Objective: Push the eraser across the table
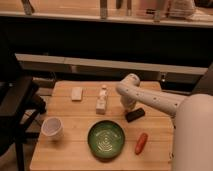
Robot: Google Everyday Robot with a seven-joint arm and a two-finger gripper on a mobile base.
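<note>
— Spotted the gripper (129, 106) low over the right half of the table (65, 150), at the end of the white arm (155, 100) reaching in from the right.
— Spread or pressed together?
— Could not tell; hidden under the arm's own bulk.
— And found the eraser where?
— Saw the eraser (135, 115), dark and oblong, lying flat just in front of the gripper, on the right part of the table. Touching it or only just beside it: could not tell.
— Noted anything else close by?
— Noted a white bottle (102, 100) just left of the gripper, near the table's middle. Farther left, toward the far edge, made out a small pale block (76, 93), lying flat.
— And nearer the front?
— Saw a green bowl (106, 139) at front centre, near the eraser but apart from it. To its right, marked a red-orange oblong thing (141, 143), tilted, near the right edge. To its left, picked out a white cup (52, 128), upright, well apart from the eraser.
— Beyond the table?
— Caught a black chair (17, 105) against the left side, and a pale ledge (75, 62) running behind.
</note>
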